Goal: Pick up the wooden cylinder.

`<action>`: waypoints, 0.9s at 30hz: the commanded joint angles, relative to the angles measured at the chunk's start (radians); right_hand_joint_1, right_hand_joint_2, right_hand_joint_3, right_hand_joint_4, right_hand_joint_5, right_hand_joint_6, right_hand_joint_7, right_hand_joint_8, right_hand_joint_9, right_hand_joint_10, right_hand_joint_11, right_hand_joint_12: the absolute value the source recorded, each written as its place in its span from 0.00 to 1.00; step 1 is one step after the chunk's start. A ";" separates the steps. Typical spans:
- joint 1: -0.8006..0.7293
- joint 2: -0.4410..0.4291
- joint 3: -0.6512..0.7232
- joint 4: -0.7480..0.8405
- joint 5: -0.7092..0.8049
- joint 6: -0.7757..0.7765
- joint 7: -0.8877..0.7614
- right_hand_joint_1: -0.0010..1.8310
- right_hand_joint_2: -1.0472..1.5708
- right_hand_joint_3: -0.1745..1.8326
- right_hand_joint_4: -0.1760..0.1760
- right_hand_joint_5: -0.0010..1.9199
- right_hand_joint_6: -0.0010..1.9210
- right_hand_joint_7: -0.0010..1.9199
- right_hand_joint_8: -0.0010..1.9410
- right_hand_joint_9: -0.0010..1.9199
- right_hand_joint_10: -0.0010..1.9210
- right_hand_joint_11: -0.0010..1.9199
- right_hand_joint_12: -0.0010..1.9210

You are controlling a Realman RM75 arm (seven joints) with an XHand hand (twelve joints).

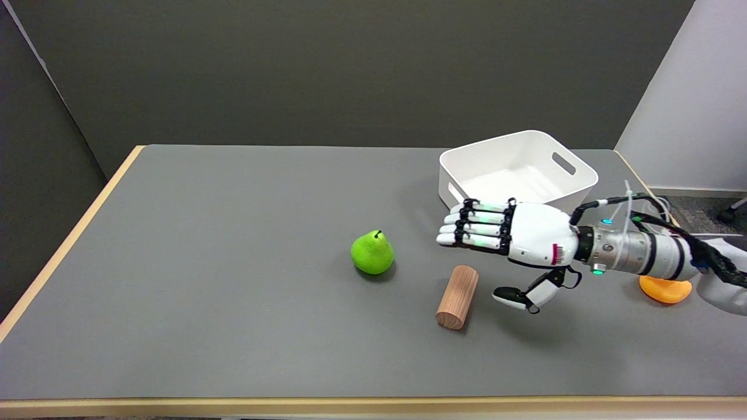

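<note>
The big gray table (233, 303) holds everything. A white bin (575, 169) sits at 2 o'clock. The right hand (519, 245) hovers at 3 o'clock, holding nothing, fingers straight and side by side, thumb hanging apart below. It has a small red label, too tiny to read. The green pear (372, 252) sits near the middle. The wooden cylinder (457, 296), light brown with grain lines, lies on its side at 4 o'clock, just left of the thumb. An orange thing (665, 290) peeks out under the arm.

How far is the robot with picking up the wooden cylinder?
Done: the right robot hand has come near the wooden cylinder, which lies on the grey table. In hand: nothing yet; the fingers are straight and apart from it. Left: lower, grip and lift it.
</note>
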 commanded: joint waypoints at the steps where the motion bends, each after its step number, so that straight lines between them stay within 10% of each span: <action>1: 0.203 -0.031 -0.237 -0.074 -0.065 -0.028 0.007 0.40 0.64 0.57 0.36 0.05 0.17 0.11 0.15 0.06 0.27 0.00 0.45; 27: 0.212 -0.075 -0.281 -0.162 -0.061 -0.026 0.007 0.41 0.64 0.57 0.34 0.04 0.17 0.10 0.15 0.05 0.27 0.00 0.43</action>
